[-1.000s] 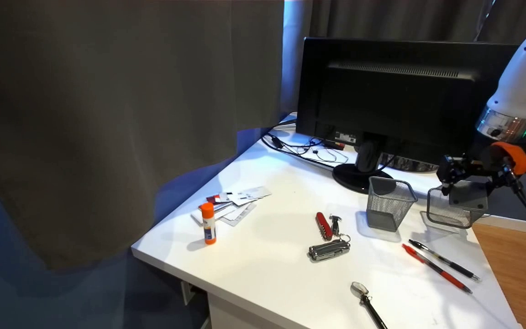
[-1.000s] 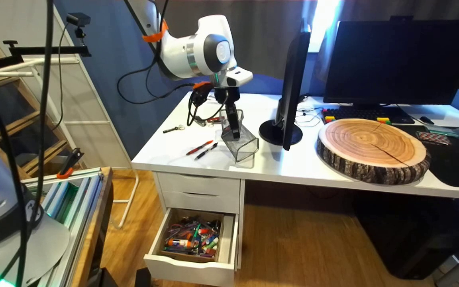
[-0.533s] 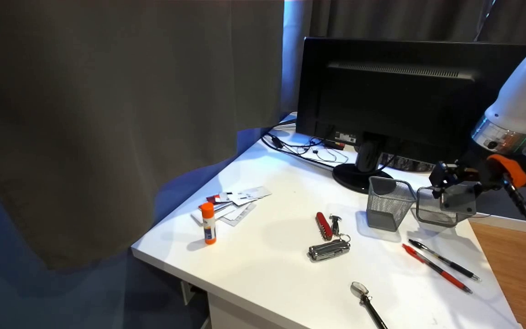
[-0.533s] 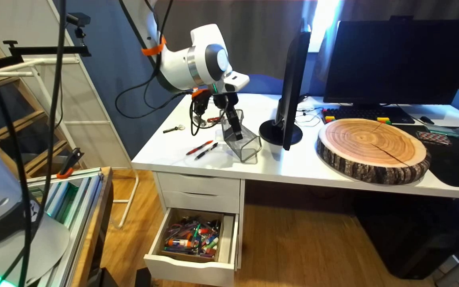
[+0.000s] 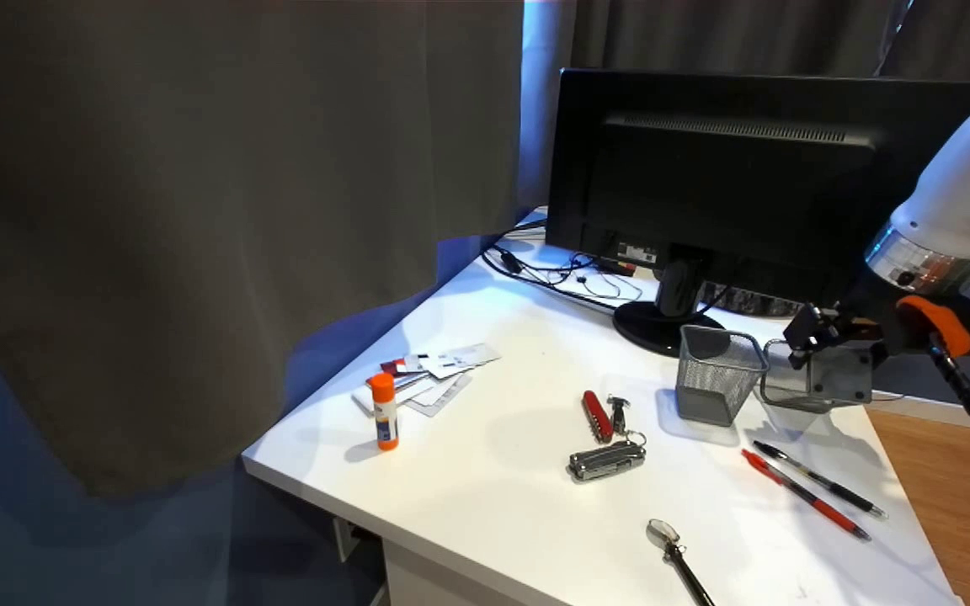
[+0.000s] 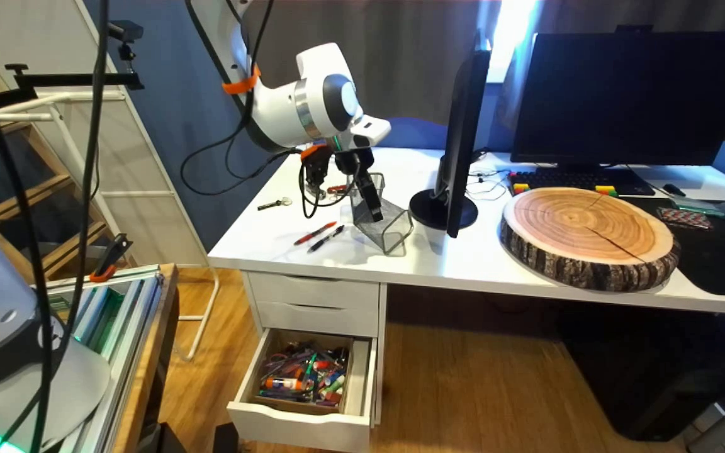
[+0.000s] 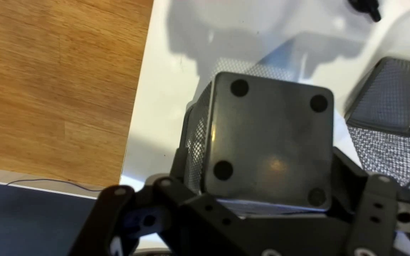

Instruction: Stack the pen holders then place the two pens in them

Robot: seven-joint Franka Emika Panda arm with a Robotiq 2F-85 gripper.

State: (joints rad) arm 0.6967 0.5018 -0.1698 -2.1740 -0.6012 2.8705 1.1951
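Observation:
My gripper (image 6: 375, 214) is opening around one grey mesh pen holder (image 6: 396, 234), a finger on each side. In the wrist view this holder's flat base with dark feet (image 7: 269, 142) faces the camera, and its mouth points away. It is tilted low over the desk; whether its rim touches is unclear. The second pen holder (image 5: 719, 374) stands upright beside it, mouth up, partly shown in the wrist view (image 7: 392, 96). A red pen (image 5: 805, 494) and a black pen (image 5: 822, 478) lie side by side on the desk in front of the holders.
A black monitor (image 5: 729, 194) stands behind the holders. A red pocketknife (image 5: 597, 415), a grey multitool (image 5: 608, 460), a black-handled silver tool (image 5: 685, 572), an orange glue stick (image 5: 384, 412) and several cards (image 5: 434, 379) lie around. The desk edge is near the gripper.
My gripper has moved with the tilted holder closer to the standing holder, and the holder's tilt has changed slightly. The standing holder and the pens have not moved.

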